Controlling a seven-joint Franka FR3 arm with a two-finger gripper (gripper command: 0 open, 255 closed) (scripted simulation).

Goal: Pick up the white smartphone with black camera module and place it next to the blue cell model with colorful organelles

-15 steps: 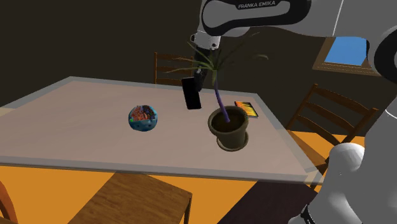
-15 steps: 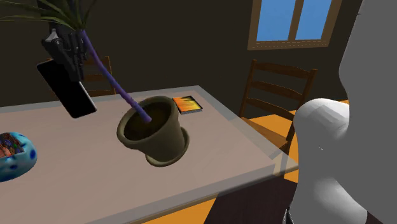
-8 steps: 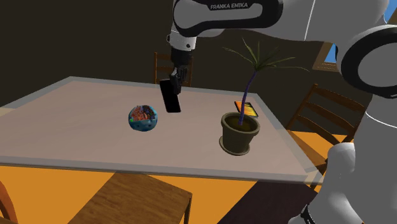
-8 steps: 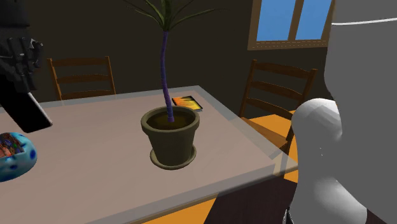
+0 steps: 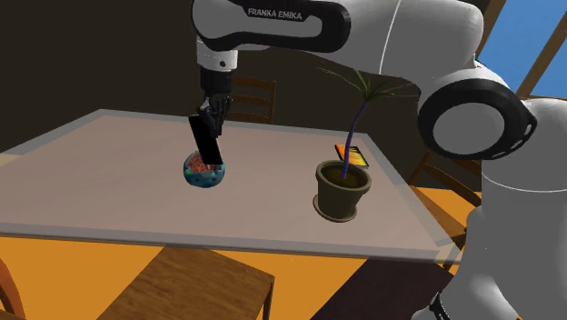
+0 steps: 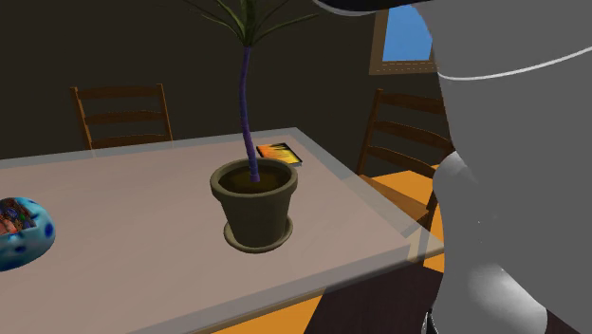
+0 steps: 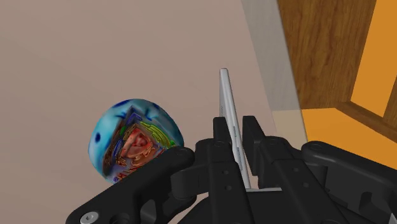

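While the gripper (image 5: 210, 121) pinched the phone (image 5: 206, 150) by one end, it hung in the air close by the cell model (image 5: 205, 174) — lowered carelessly, it could knock the model, or slip from that thin hold.

arm (image 5: 273, 23): extended; wrist: pointing down; pincer (image 5: 210, 125): clamped on smartphone (image 5: 207, 151)

Dim interior, window (image 6: 403, 36) bright; table (image 5: 109, 182) evenly, perhaps softly, lit
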